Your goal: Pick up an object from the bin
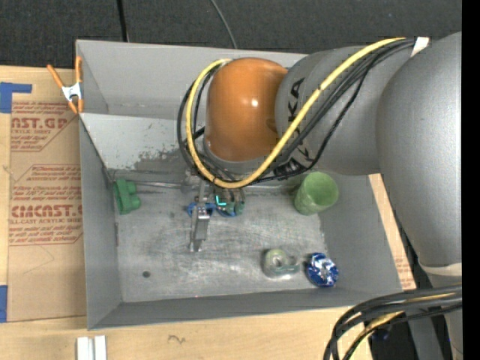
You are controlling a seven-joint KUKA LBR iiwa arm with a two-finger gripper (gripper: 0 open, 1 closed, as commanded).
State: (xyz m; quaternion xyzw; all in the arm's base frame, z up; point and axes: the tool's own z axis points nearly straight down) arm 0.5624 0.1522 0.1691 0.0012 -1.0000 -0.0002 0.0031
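Note:
My gripper (pixel 199 235) hangs under the orange dome, low over the middle of the bin's floor. The floor right around it is bare. A green block (pixel 126 197) lies to its left, close to the bin's left wall. To its right, partly under the arm, stands a light green cup (pixel 316 192). Toward the front right lie a pale, glassy round piece (pixel 279 262) and, beside it, a blue-and-white ball (pixel 322 270). None of these touches the gripper.
The arm and its orange dome with yellow and black cables cover the back and right of the bin. A small dark spot (pixel 146 274) marks the floor at the front left.

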